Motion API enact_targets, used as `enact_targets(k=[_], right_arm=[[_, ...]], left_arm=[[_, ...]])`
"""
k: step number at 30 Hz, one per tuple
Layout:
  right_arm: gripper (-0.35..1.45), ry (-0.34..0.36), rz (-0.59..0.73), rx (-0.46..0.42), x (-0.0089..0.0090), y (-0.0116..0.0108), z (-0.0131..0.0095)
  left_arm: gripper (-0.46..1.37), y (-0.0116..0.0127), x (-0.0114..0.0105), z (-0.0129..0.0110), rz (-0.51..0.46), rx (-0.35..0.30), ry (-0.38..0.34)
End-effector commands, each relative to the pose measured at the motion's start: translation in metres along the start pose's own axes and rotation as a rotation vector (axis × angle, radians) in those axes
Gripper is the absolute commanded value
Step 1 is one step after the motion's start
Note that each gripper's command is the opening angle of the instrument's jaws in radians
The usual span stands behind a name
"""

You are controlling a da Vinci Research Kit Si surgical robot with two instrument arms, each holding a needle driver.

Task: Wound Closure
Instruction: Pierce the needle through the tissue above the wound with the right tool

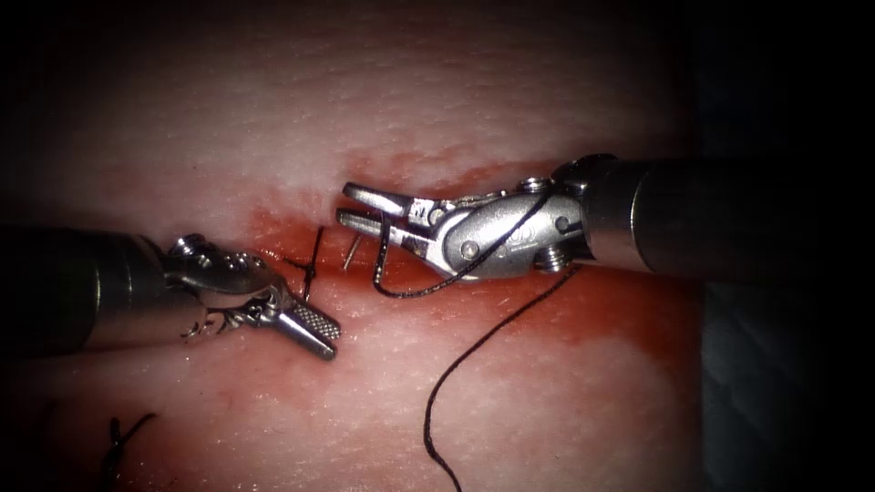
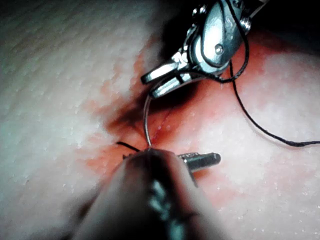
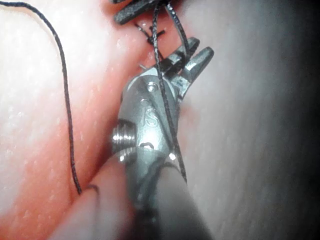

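My right tool (image 1: pixel 344 204) reaches in from the right over the red-stained cut (image 1: pixel 273 239) in the tissue (image 1: pixel 510 82). It is open at the upper end of the curved needle (image 2: pixel 144 120). The needle arcs down from these jaws (image 2: pixel 147 85) and meets the tissue at the cut, close to my left tool. A short bright piece of the needle (image 1: pixel 349 255) shows below the right jaws. Black thread (image 1: pixel 437 392) loops under and over the right tool (image 3: pixel 200 52) and trails toward the near edge. My left tool (image 1: pixel 330 342) lies left of the cut, open and holding nothing, its tip (image 2: pixel 212 161) beside the needle's lower end.
A tied stitch with short cut ends (image 1: pixel 310 269) sits on the cut between the two tools. Another dark stitch (image 1: pixel 118 437) lies at the near left. Red fluid (image 1: pixel 583 310) stains the tissue along the cut and under the right tool.
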Motion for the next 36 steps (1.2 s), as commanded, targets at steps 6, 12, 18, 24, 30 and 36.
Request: enact_targets(k=[6, 12, 18, 24, 30, 36], right_arm=[[-0.35, -0.001, -0.029, -0.001, 0.0004, 0.0, -0.0001], [-0.35, -0.006, -0.067, 0.001, 0.0005, 0.0005, -0.0002], [-0.35, -0.013, -0.127, 0.004, 0.0008, 0.0011, -0.0001], [-0.35, -0.019, -0.187, 0.01, 0.0016, 0.0021, -0.0001], [-0.35, -0.023, -0.237, 0.016, 0.0023, 0.0028, -0.0004], [-0.35, -0.026, -0.271, 0.022, 0.0028, 0.0036, -0.0007]], left_arm=[[0.2, 0.0, 0.0001, 0.0001, 0.0, -0.002, 0.001], [0.2, 0.0, 0.0001, 0.0001, 0.0, -0.002, 0.0], [0.2, 0.0, 0.0002, 0.0001, 0.0, -0.002, 0.0], [0.2, 0.0, 0.0002, 0.0001, 0.0, -0.002, 0.001], [0.2, 0.0, 0.0002, 0.0002, 0.0, -0.001, 0.002], [0.18, 0.0, 0.0002, 0.0003, 0.0, 0.0, 0.003]])
